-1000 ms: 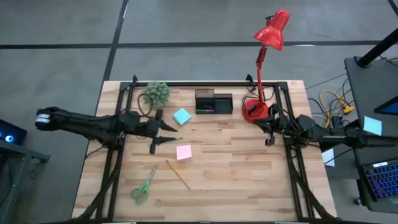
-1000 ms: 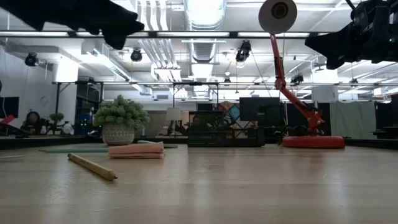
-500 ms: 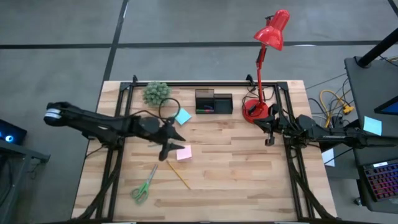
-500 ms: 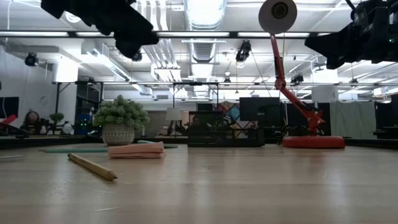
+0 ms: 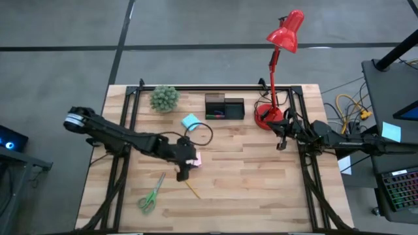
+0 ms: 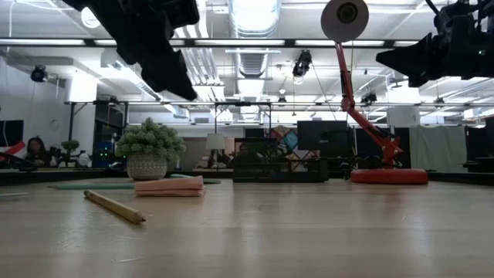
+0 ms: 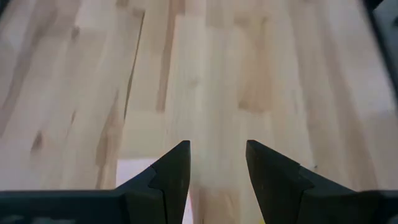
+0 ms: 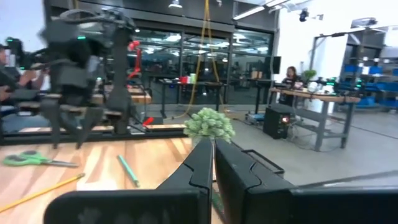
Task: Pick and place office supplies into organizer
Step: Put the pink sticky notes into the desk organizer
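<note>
We are reaching for the pink sticky note, the pickup step by our reckoning. Our left jaws are hanging spread and empty above the bench, the note lying just beneath them and partly beside one finger. Next we are needing to come down, straddle the note's edge and close. The organizer is sitting well beyond the jaws, some small pieces inside it. Our right jaws are waiting pressed together near the red lamp.
</note>
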